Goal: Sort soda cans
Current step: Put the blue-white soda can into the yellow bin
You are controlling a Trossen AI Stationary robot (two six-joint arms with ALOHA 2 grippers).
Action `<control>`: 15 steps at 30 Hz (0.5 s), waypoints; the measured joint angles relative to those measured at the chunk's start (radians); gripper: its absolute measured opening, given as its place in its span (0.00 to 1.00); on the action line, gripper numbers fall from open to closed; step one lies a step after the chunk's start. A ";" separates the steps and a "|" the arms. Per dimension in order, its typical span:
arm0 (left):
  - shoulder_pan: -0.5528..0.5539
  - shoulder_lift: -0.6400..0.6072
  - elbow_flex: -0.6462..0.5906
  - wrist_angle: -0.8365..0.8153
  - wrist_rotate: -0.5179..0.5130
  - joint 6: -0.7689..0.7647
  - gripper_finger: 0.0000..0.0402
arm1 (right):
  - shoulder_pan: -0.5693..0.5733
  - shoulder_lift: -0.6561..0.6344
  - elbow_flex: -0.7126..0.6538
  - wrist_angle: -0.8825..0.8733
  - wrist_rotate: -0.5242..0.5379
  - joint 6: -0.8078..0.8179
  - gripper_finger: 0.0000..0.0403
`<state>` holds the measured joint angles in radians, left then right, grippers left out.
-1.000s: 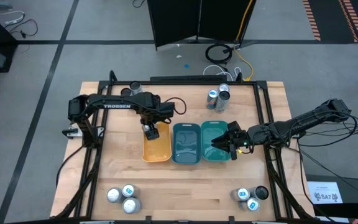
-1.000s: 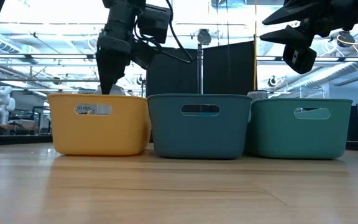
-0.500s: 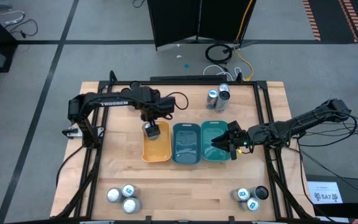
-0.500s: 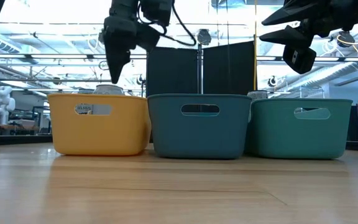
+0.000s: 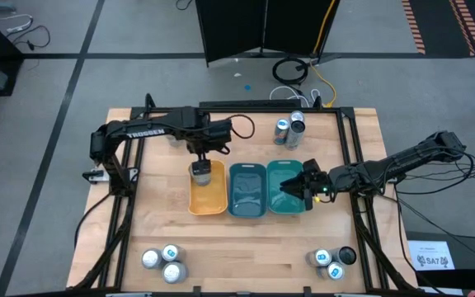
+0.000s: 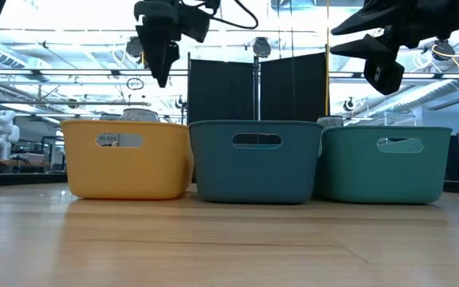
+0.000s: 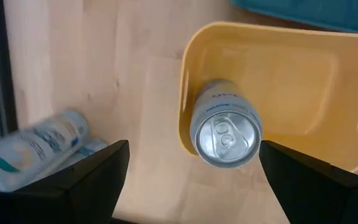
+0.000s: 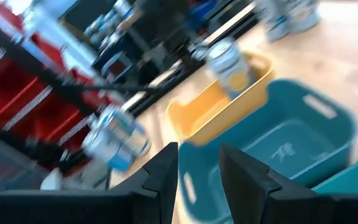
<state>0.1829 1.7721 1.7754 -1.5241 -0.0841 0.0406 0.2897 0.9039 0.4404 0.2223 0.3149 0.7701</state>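
The desk [image 5: 246, 239] was a pale wooden top with a dark metal frame along its edges, standing on a grey floor [image 5: 138, 33] crossed by dark lines. Three trays sat side by side near its middle: a yellow tray [image 5: 208, 198], a dark teal tray [image 5: 246, 192] and a lighter teal tray [image 5: 282, 177]. One silver can [image 5: 200, 171] stood upright inside the yellow tray, at its far end against the wall. The left gripper [image 5: 202, 151] hung above that end of the tray with its jaws wide open and nothing between them. The right gripper [image 5: 293, 189] hovered over the lighter teal tray, its jaws drawn close together with only a narrow gap and holding nothing. Other soda cans stood in clusters on the desk: three at the far edge [image 5: 289, 125] right of centre, some more at the far left, three at the near left corner [image 5: 163, 261] and three at the near right corner [image 5: 333, 261], one of them dark. Beyond the far edge stood a black partition [image 5: 262, 29] with coiled cables [image 5: 291, 70] on the floor beside it. From table height, the room behind showed bright windows, ceiling beams and a white robot figure [image 6: 1, 131] at the left.
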 joint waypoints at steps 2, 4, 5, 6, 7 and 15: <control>0.000 0.000 0.005 -0.002 0.000 0.075 0.92 | 0.000 0.000 0.000 0.002 0.060 0.013 0.27; 0.000 0.000 0.006 0.000 -0.001 0.183 0.92 | 0.000 0.000 0.000 0.001 0.116 0.006 0.27; 0.000 0.000 0.006 -0.001 -0.002 0.241 0.92 | 0.000 0.000 0.000 0.001 0.135 -0.006 0.27; 0.000 0.000 0.007 -0.002 -0.004 0.294 0.92 | -0.001 0.000 0.000 0.001 0.151 -0.019 0.27; 0.000 0.000 0.007 -0.002 -0.004 0.328 0.92 | -0.001 0.000 0.000 0.001 0.166 -0.034 0.27; 0.025 -0.027 -0.009 0.025 0.130 0.395 0.92 | -0.036 0.000 0.000 0.050 0.213 -0.055 0.27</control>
<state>0.2078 1.7449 1.7666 -1.4995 0.0462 0.4357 0.2535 0.9039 0.4404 0.2723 0.5281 0.7153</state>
